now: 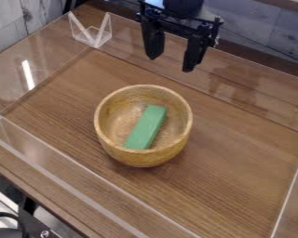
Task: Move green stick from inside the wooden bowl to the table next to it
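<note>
- The black robot gripper [173, 53] hangs at the top centre of the frame, pointing straight down; its two dark fingers [153, 42] are spread apart with nothing between them; it is well above and behind the bowl, touching nothing.
- The round, light tan wooden bowl [115, 139] sits at the centre of the frame on the dark brown wood-grain table [238, 158]; clear acrylic walls [40, 70] edge the tabletop.
- The flat, bright green stick [148, 126] lies inside the bowl, slanted, its upper end toward the right rim.
</note>
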`<state>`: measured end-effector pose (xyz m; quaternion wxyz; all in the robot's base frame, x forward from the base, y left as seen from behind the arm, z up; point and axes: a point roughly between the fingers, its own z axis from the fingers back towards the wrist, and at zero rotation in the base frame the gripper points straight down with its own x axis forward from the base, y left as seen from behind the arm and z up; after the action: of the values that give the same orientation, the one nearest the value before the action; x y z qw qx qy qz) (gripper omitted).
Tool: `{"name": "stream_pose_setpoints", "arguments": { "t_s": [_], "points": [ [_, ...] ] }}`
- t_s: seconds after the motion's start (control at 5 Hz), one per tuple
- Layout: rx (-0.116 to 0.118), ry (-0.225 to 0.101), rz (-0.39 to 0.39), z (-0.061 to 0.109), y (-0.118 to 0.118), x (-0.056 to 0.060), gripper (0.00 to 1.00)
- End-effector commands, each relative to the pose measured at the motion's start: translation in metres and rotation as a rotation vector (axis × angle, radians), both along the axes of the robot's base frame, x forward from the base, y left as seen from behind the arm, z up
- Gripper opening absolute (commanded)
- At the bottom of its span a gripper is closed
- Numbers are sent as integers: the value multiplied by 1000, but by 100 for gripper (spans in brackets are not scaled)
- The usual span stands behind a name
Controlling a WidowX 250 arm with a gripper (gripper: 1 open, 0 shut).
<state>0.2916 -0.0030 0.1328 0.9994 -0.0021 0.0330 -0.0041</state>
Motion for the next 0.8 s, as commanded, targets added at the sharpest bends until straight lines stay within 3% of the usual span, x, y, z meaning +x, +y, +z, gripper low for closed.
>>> {"name": "stream_pose_setpoints", "arguments": {
  "t_s": [0.0,0.2,0.4,0.6],
  "points": [
    [4,9,-6,-10,3,-7,100],
    [12,17,-35,-27,8,-27,100],
    [28,2,-66,-40,13,-43,100],
    [27,-42,-73,-53,19,-45,100]
  ]
}}
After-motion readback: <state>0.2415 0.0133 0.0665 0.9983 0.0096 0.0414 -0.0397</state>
